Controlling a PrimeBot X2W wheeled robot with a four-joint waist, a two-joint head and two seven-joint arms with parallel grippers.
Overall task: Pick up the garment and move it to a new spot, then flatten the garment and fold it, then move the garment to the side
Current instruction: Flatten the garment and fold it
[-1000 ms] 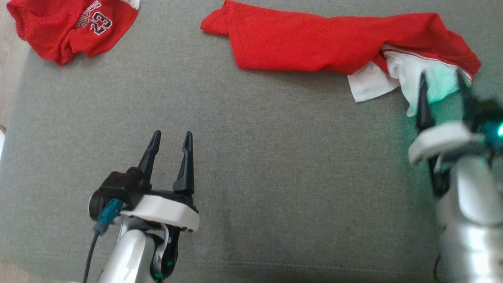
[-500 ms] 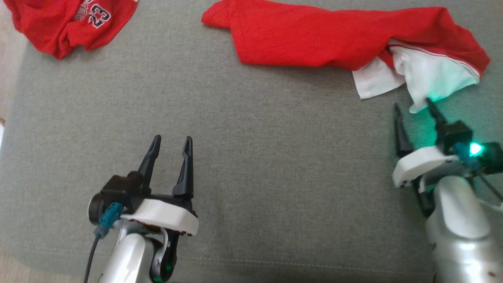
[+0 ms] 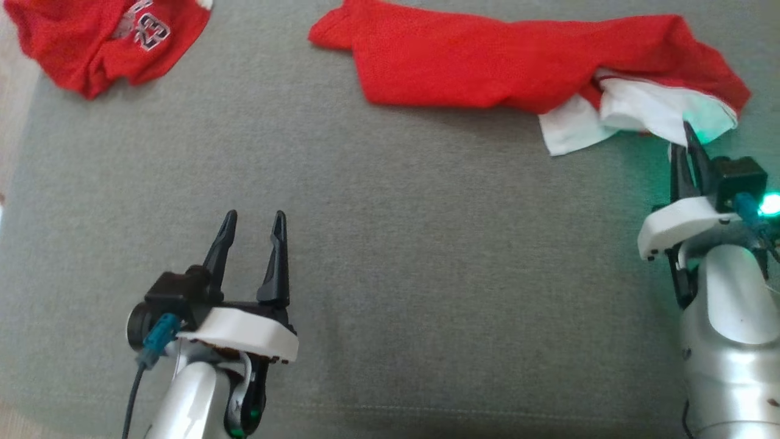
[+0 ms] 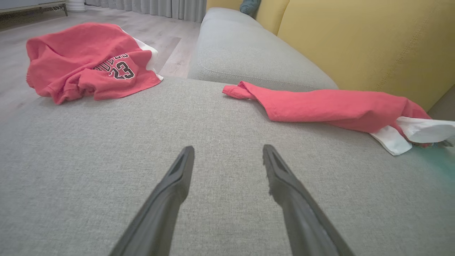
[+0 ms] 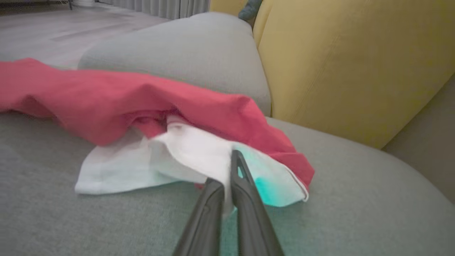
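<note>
Right pincer (image 3: 684, 146) clenched on the white hem of the long red mesh garment (image 3: 475, 61), far right on the grey fabric sofa cushion (image 3: 426, 244).
Left pincer (image 3: 255, 216) released, near left; crumpled red numbered jersey (image 3: 91, 49) lies far left.

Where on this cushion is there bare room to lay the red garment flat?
Bare grey cushion lies between the left gripper and right gripper, nearer than the long red garment. Crowded along the far edge: that garment and the crumpled jersey.
</note>
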